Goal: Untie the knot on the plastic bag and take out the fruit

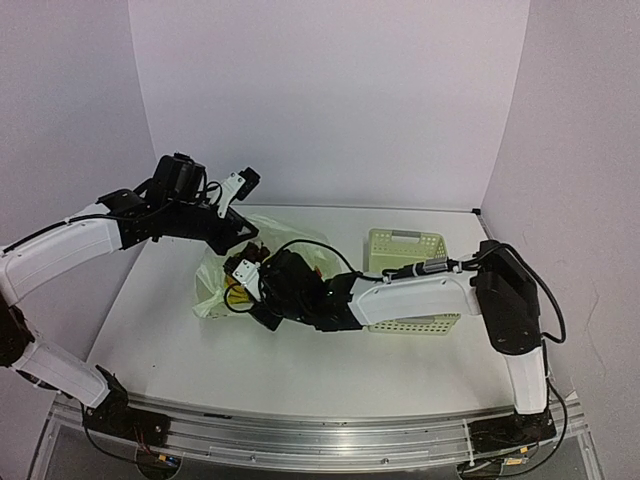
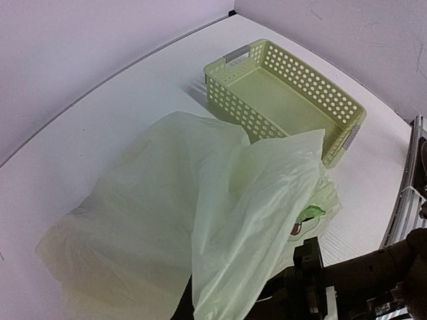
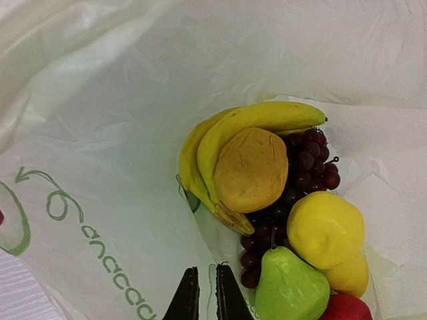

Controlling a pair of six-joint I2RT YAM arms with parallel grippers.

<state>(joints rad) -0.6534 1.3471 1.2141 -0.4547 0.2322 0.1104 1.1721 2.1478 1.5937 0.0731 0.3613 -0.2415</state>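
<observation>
The plastic bag (image 1: pixel 213 297) lies open at the table's middle left; no knot shows. My left gripper (image 1: pixel 243 232) holds its upper film raised; in the left wrist view the bag (image 2: pixel 167 200) fans out from the jaws and hides the fingers. My right gripper (image 1: pixel 252 286) reaches into the bag's mouth. In the right wrist view it (image 3: pixel 209 300) is nearly shut with nothing between its fingers. Just ahead lie the fruit: bananas (image 3: pixel 267 117), an orange piece (image 3: pixel 250 170), grapes (image 3: pixel 310 163), a lemon (image 3: pixel 325 229), a green pear (image 3: pixel 290 290), a red apple (image 3: pixel 345 309).
A rigid pale green perforated basket (image 1: pixel 405 245) stands right of the bag, partly behind my right forearm; in the left wrist view the basket (image 2: pixel 287 93) holds nothing. White walls close the back and both sides.
</observation>
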